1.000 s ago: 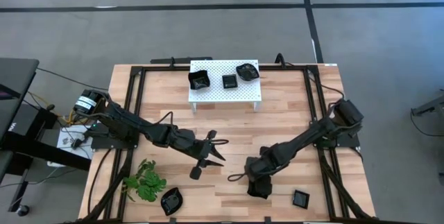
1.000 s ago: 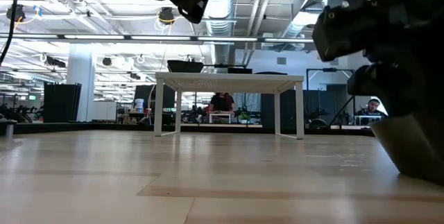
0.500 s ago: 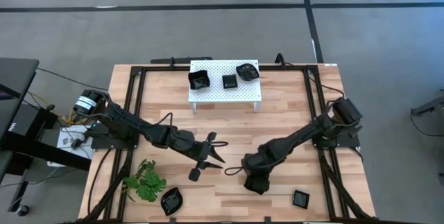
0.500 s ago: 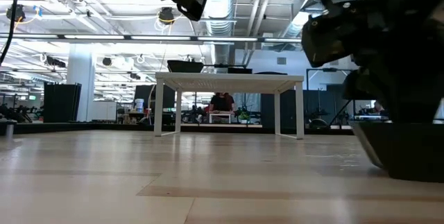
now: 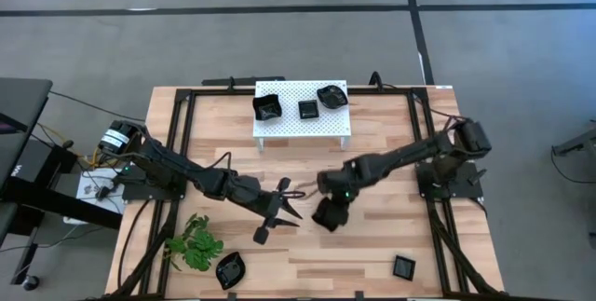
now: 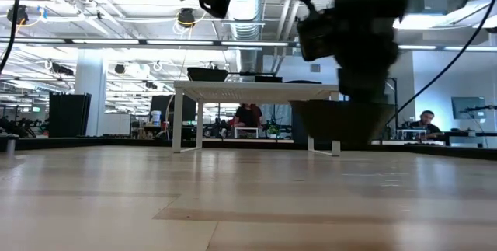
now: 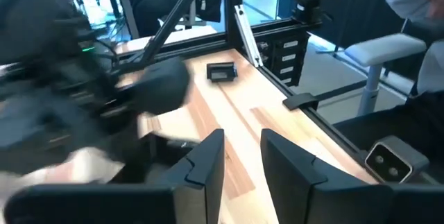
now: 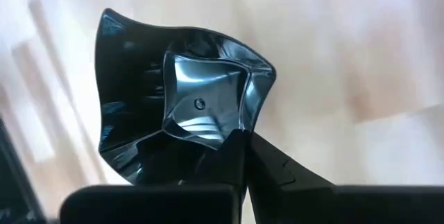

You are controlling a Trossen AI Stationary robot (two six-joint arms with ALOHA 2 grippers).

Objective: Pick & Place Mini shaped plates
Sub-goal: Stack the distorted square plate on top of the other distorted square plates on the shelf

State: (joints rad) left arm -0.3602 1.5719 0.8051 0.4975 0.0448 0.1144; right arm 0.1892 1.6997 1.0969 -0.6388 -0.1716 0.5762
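Note:
My right gripper [image 5: 331, 206] is shut on a glossy black wavy-edged mini plate [image 8: 184, 109] and holds it above the middle of the table; the low view shows this plate [image 6: 342, 123] clear of the wood. My left gripper [image 5: 292, 202] hovers just left of it, open, with nothing between its fingers [image 7: 208, 161]. Three more mini plates [image 5: 308, 109] rest on the white perforated platform [image 5: 303, 126] at the far side. A leaf-shaped plate [image 5: 230, 270] and a square plate [image 5: 403, 266] lie on the table near its front edge. My right gripper pinches the plate's wavy rim [image 8: 234, 139] between its two fingers. The fingers come from above, slanting down. The plate hangs below them, hollow side up, lifted clear of the table.
A green plant sprig [image 5: 196, 243] lies at the near left beside the leaf-shaped plate. The platform stands on legs [image 6: 178, 123] at the far middle. Black frame rails [image 5: 182, 143] run along the table's left and right sides. Bare wood lies between the platform and the grippers.
My right gripper has swung from near the front edge toward the table's middle and far side, rising as it went. The wavy-edged plate, which sat on the table a second ago, has come up with it and now hangs clear.

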